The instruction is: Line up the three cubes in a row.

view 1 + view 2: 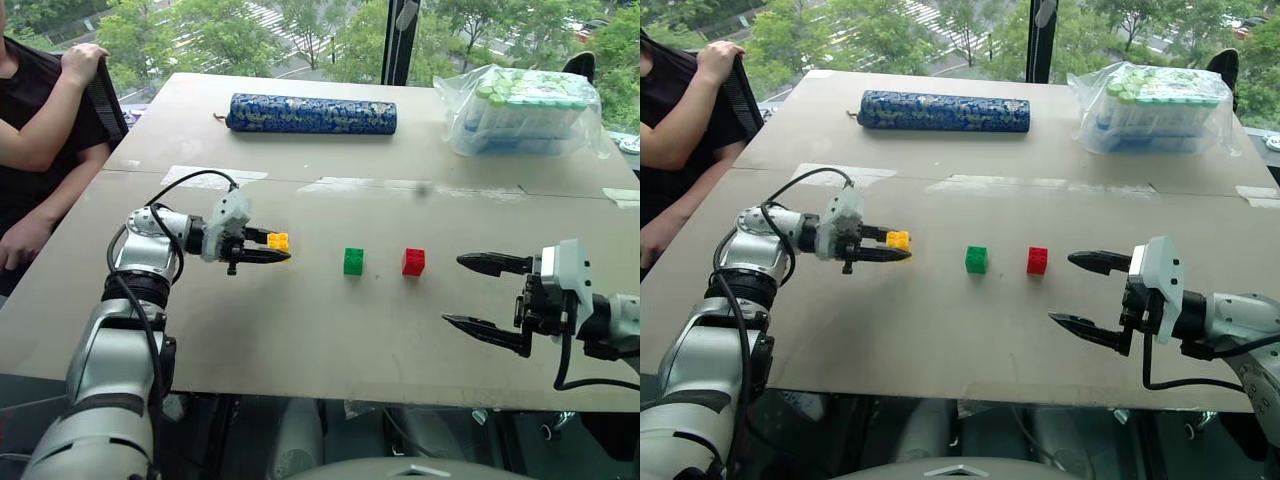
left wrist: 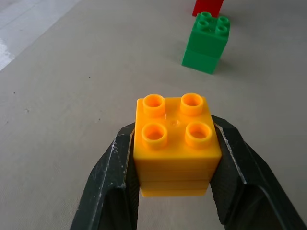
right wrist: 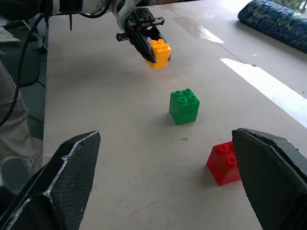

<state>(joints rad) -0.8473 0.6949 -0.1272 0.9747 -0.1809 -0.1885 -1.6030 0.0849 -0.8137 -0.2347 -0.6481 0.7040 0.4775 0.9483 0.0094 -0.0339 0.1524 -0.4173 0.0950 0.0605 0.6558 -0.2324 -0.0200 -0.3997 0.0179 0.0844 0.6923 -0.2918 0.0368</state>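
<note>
My left gripper (image 1: 277, 250) is shut on the yellow cube (image 1: 279, 241), left of the table's middle. The left wrist view shows both black fingers (image 2: 112, 182) pressed against the sides of the yellow cube (image 2: 175, 143), studs up. To its right the green cube (image 1: 353, 261) and the red cube (image 1: 413, 262) stand side by side on the table, a small gap between them. My right gripper (image 1: 453, 291) hovers open to the right of the red cube, holding nothing. In the right wrist view the yellow cube (image 3: 159, 52), green cube (image 3: 184, 106) and red cube (image 3: 224, 164) run roughly in one line.
A long blue patterned roll (image 1: 312, 114) lies at the back of the table. A clear plastic bag of containers (image 1: 525, 110) sits at the back right. A person (image 1: 40, 130) sits at the table's left side. The table's front edge (image 1: 330, 392) is close to both arms.
</note>
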